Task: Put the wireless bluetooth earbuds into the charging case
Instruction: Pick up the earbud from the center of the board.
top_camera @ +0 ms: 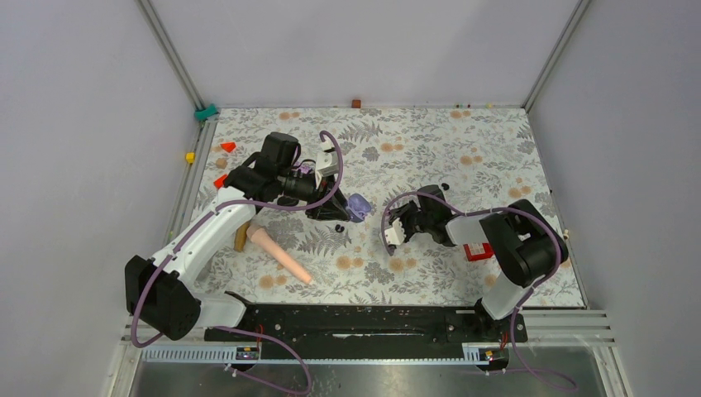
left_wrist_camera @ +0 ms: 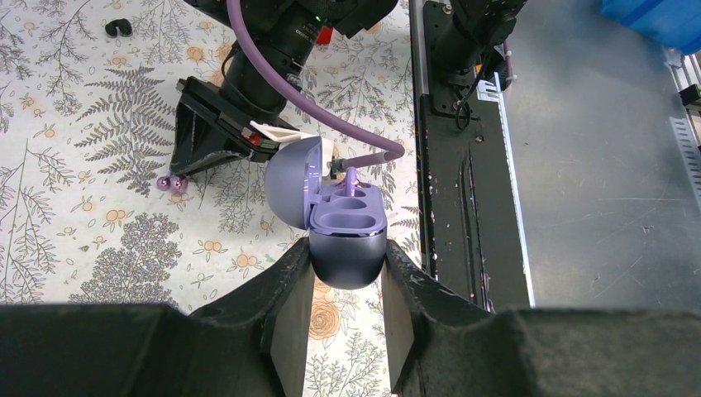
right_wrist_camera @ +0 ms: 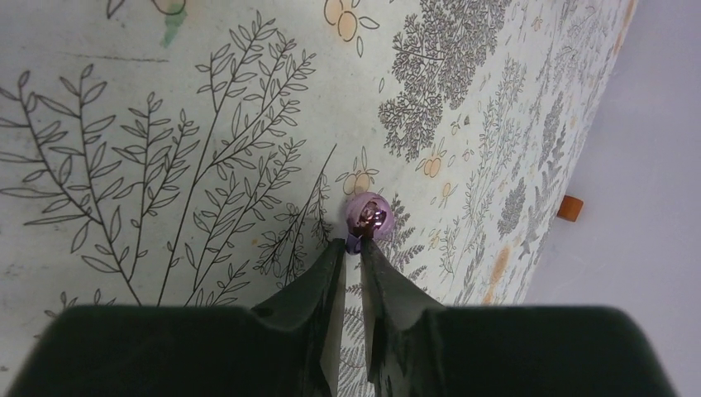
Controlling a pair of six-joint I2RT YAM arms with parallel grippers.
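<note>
Fern-and-flower printed cloth (top_camera: 463, 149) covers the table between plain grey walls (top_camera: 74, 124). On it a purple earbud (right_wrist_camera: 368, 217) sits at the very tips of the right gripper (right_wrist_camera: 353, 248), whose fingers stand almost together and pinch the bud's lower end, with the bud touching the cloth. In the overhead view, at 10 o'clock from that gripper, the purple charging case (left_wrist_camera: 347, 248) is clamped by its rounded base in the left gripper (left_wrist_camera: 347, 255), a finger pressed against each side. In the left wrist view its lid (left_wrist_camera: 291, 184) is swung open toward 10 o'clock, baring two moulded wells. Two black earbuds (top_camera: 339, 227) lie on the cloth at 7 o'clock from the case, just beside the left gripper. A small black bud (left_wrist_camera: 118, 26) lies apart at 1 o'clock from the right gripper. Farther out, a peach-coloured tapered stick (top_camera: 279, 255) lies at 8 o'clock from the case. A red box (top_camera: 478, 251) shows partly under the right arm at 4 o'clock, and a red triangular block (top_camera: 227, 146) sits near the table's left edge at 10 o'clock
</note>
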